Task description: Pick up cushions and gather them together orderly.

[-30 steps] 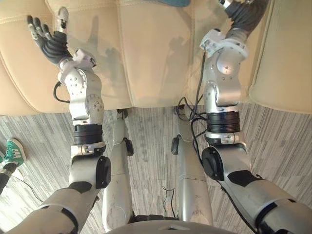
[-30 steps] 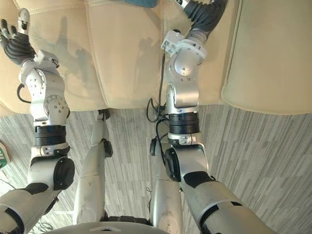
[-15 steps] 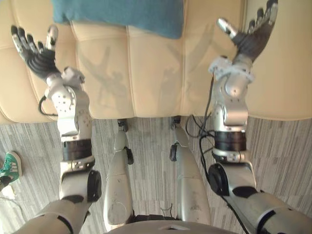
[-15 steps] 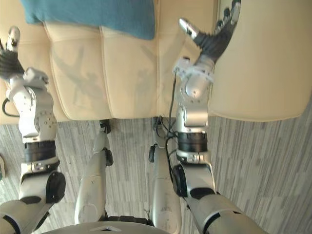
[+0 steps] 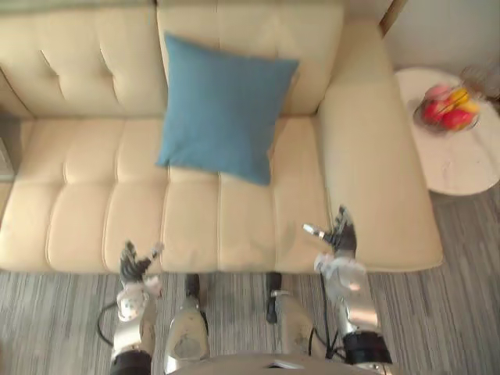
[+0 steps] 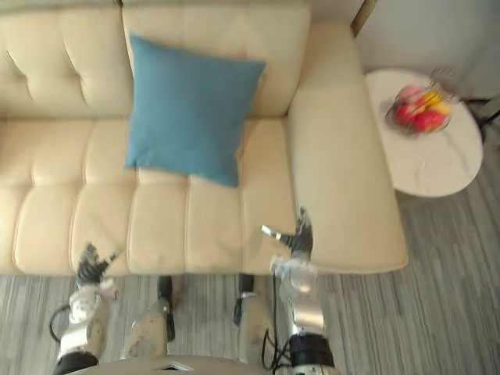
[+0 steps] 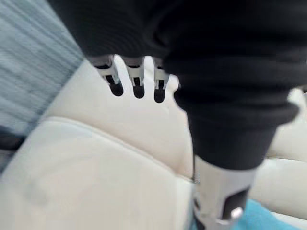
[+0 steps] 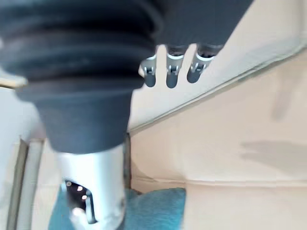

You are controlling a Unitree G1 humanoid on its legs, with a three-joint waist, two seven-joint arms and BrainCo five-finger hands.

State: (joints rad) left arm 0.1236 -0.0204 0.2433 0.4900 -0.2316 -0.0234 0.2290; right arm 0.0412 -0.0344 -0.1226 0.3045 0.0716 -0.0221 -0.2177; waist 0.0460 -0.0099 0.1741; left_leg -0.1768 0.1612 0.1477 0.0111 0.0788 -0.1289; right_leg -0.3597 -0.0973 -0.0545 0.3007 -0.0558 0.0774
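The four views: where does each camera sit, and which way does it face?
Left eye view: on the head, looking down at the cream sofa, blue cushion and side table with fruit bowl; left hand and right hand show low, open.
Right eye view: beside it, same scene and hands.
Left wrist view: on that wrist, along its fingers toward the sofa seat.
Right wrist view: likewise, along its fingers toward the sofa.
Both wrist views catch the blue cushion's corner.
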